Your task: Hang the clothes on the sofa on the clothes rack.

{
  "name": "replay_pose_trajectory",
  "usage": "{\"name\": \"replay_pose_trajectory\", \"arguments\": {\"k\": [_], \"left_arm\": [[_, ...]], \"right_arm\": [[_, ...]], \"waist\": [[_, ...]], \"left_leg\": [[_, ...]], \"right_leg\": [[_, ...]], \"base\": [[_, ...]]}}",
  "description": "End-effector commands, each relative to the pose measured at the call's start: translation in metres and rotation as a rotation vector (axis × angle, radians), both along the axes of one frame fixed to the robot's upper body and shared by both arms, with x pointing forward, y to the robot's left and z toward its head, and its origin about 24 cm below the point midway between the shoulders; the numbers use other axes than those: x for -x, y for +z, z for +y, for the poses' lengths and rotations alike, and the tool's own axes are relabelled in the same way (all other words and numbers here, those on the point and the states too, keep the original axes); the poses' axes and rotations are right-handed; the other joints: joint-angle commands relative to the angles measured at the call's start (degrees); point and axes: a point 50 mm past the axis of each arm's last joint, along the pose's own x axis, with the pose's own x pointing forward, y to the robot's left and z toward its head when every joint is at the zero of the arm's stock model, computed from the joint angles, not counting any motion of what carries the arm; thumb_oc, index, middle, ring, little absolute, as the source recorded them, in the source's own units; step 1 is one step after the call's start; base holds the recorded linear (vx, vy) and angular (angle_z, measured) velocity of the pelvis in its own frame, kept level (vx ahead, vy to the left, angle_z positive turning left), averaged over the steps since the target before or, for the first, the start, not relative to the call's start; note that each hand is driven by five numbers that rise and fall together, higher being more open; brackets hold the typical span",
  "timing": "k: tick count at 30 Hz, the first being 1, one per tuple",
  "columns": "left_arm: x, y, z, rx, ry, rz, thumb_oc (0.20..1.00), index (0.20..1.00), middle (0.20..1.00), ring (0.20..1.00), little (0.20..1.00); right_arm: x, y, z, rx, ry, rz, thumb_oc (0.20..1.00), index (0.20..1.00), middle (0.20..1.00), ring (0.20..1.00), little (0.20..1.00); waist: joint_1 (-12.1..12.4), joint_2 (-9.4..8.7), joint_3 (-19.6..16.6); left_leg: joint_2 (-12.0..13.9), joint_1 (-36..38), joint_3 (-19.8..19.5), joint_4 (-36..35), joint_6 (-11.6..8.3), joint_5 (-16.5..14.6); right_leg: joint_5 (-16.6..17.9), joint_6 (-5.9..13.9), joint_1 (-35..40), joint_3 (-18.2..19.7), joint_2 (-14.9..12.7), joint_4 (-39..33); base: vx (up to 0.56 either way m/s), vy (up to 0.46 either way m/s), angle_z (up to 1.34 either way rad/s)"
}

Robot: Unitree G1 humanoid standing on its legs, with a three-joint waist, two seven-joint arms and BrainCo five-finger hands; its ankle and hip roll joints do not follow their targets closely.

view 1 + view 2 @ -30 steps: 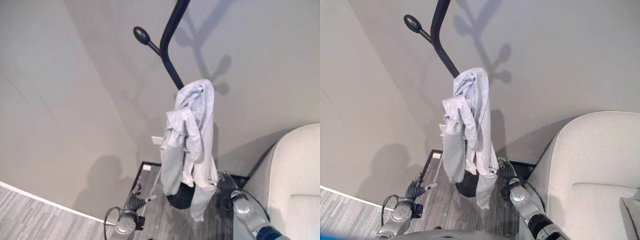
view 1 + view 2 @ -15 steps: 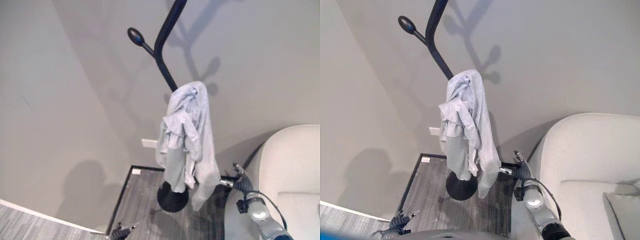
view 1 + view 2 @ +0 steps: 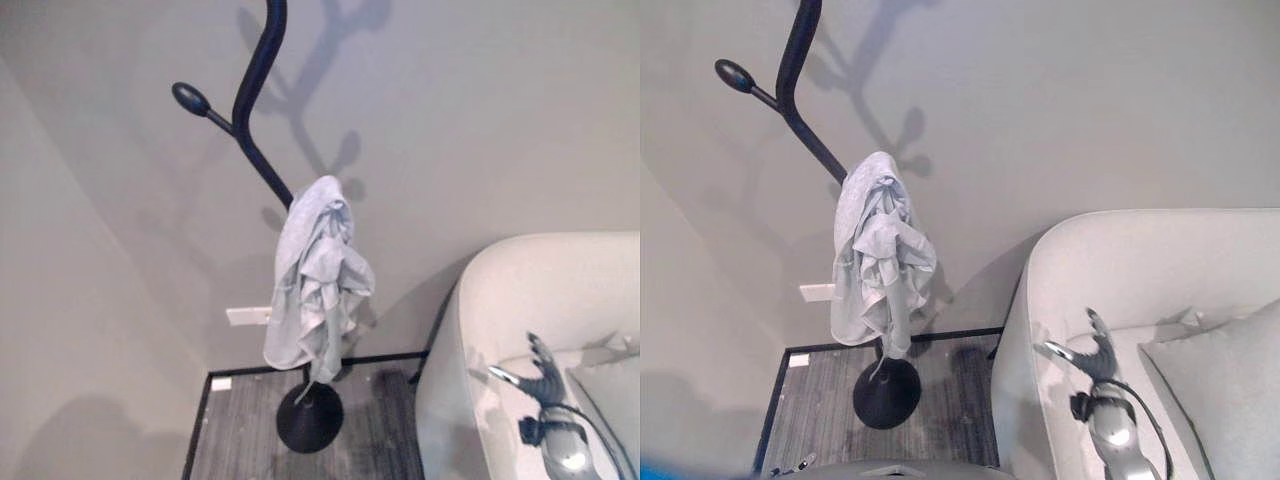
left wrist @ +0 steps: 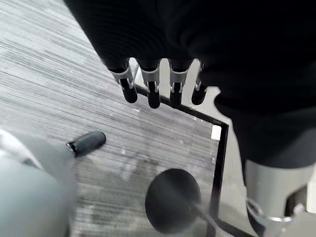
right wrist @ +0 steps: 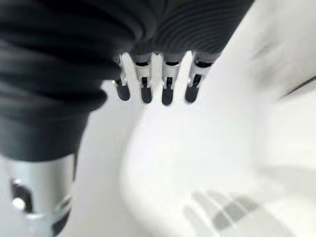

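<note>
A pale grey garment (image 3: 318,275) hangs bunched on a lower hook of the black clothes rack (image 3: 252,130), draping down toward its round base (image 3: 310,418). No hand touches it. My right hand (image 3: 1095,350) hovers open above the white sofa (image 3: 1120,260), well right of the rack; its straight fingers (image 5: 155,89) show over the white cushion with nothing between them. My left hand (image 4: 148,89) hangs low over the grey floor near the rack base (image 4: 173,200), fingers straight and empty, thumb (image 4: 86,143) apart.
A grey pillow (image 3: 1230,400) lies on the sofa seat at the right. Another rack arm ends in a black knob (image 3: 190,98) up at the left. A black-edged dark floor panel (image 3: 820,400) under the rack meets the grey wall, with a white socket (image 3: 247,316) behind.
The camera has swung right, bringing more sofa into view. My right hand has gone from beside the hanging garment to above the sofa seat. The left hand has dropped low.
</note>
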Motion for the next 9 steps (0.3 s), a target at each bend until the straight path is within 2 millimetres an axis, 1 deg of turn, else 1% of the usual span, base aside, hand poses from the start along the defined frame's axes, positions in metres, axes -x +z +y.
{"name": "replay_pose_trajectory", "arguments": {"k": [1,2,3,4,6,7,8,9], "left_arm": [[-0.013,0.003,0.007,-0.015,0.059,-0.062,1.000,1.000,1.000,1.000,1.000],[-0.011,0.003,0.006,-0.004,0.109,-0.067,1.000,1.000,1.000,1.000,1.000],[-0.013,0.003,0.006,-0.004,0.108,-0.070,1.000,1.000,1.000,1.000,1.000],[-0.011,0.002,0.006,0.010,0.147,-0.070,1.000,1.000,1.000,1.000,1.000],[-0.009,0.001,0.005,0.032,0.191,-0.066,1.000,1.000,1.000,1.000,1.000],[-0.007,0.000,0.005,0.049,0.226,-0.072,1.000,1.000,1.000,1.000,1.000],[-0.008,0.000,0.005,0.050,0.224,-0.074,1.000,1.000,1.000,1.000,1.000],[-0.008,-0.001,0.002,0.071,0.237,-0.082,1.000,1.000,1.000,1.000,1.000]], "right_arm": [[0.011,-0.017,-0.011,-0.127,-0.342,-0.041,1.000,1.000,1.000,1.000,1.000],[0.043,-0.047,-0.014,-0.291,-0.621,0.025,1.000,1.000,1.000,1.000,1.000],[0.042,-0.047,-0.016,-0.298,-0.622,0.019,1.000,1.000,1.000,1.000,1.000],[0.076,-0.071,-0.012,-0.442,-0.859,0.082,1.000,1.000,1.000,1.000,1.000],[0.117,-0.092,-0.004,-0.599,-1.127,0.149,1.000,1.000,1.000,1.000,1.000],[0.153,-0.103,0.011,-0.710,-1.349,0.209,1.000,1.000,1.000,1.000,1.000],[0.153,-0.103,0.009,-0.717,-1.352,0.203,1.000,1.000,1.000,1.000,1.000],[0.177,-0.106,0.019,-0.738,-1.457,0.284,1.000,1.000,1.000,1.000,1.000]], "waist": [[-1.38,-1.82,-0.34],[-1.49,-1.72,-0.75],[-1.37,-1.80,-0.62],[-1.29,-1.70,-0.90],[-0.91,-1.58,-1.10],[-0.81,-1.35,-1.49],[-0.68,-1.35,-1.40],[-0.46,-1.03,-1.53]], "left_leg": [[1.31,2.14,-3.34,2.01,0.32,-3.34],[1.18,2.38,-3.56,1.87,0.44,-3.59],[1.12,2.36,-3.48,1.85,0.48,-3.51],[1.06,2.47,-3.72,1.68,0.50,-3.66],[1.01,2.64,-3.96,1.60,0.46,-3.76],[0.98,2.72,-4.24,1.46,0.42,-3.80],[0.96,2.69,-4.28,1.44,0.42,-3.77],[0.86,2.64,-4.58,1.46,0.45,-3.80]], "right_leg": [[6.12,3.87,-3.83,1.00,-4.25,-1.04],[6.13,3.97,-3.57,1.25,-4.27,-1.13],[6.17,3.90,-3.61,1.24,-4.30,-1.19],[6.14,3.93,-3.42,1.36,-4.26,-1.31],[6.01,3.85,-3.11,1.38,-4.23,-1.43],[5.96,3.87,-2.66,1.19,-4.25,-1.66],[5.98,3.87,-2.64,1.13,-4.26,-1.71],[5.93,3.83,-2.34,0.79,-4.41,-1.82]], "base": [[0.01,0.061,-0.06],[0.00,0.032,-0.05],[0.01,0.050,-0.07],[0.01,0.024,-0.05],[0.02,0.035,0.00],[0.00,0.000,0.00],[0.02,0.034,0.02],[0.00,0.000,0.00]]}}
